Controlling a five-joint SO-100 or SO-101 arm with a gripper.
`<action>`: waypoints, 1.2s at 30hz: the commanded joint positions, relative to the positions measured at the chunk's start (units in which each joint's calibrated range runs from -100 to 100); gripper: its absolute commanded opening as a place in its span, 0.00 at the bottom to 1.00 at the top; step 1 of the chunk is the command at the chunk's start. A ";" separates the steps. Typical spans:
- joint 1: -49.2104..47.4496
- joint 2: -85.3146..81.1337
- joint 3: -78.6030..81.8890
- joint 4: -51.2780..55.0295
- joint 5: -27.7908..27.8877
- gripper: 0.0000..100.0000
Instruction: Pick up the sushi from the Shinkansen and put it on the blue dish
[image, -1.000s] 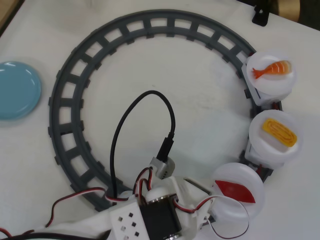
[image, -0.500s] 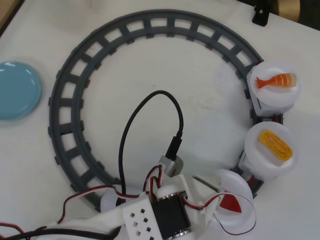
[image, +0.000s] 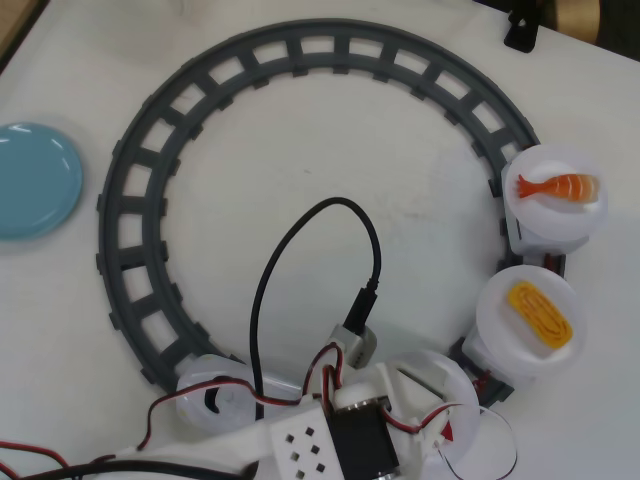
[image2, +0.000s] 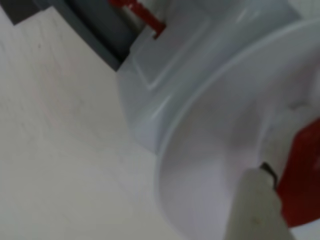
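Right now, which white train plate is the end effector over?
The lowest one, carrying the dark-red sushi; the end effector covers much of it. The shrimp plate and egg plate sit uncovered further up the track.

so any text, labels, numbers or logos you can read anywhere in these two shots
None: no readable word, number or brand in either view.
The arm's white bracket bears only a pattern of small square holes, not text.
The blue dish, the grey track and the white plates, one under the shrimp piece and one under the egg piece, are plain.
The wrist view is blurred; the red sushi beside the claw finger shows no marking.
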 joint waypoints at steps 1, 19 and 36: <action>1.50 0.71 -2.44 -0.34 -0.48 0.23; -4.22 -10.74 -1.98 4.50 -0.48 0.03; -42.95 -36.46 23.53 9.94 -7.70 0.03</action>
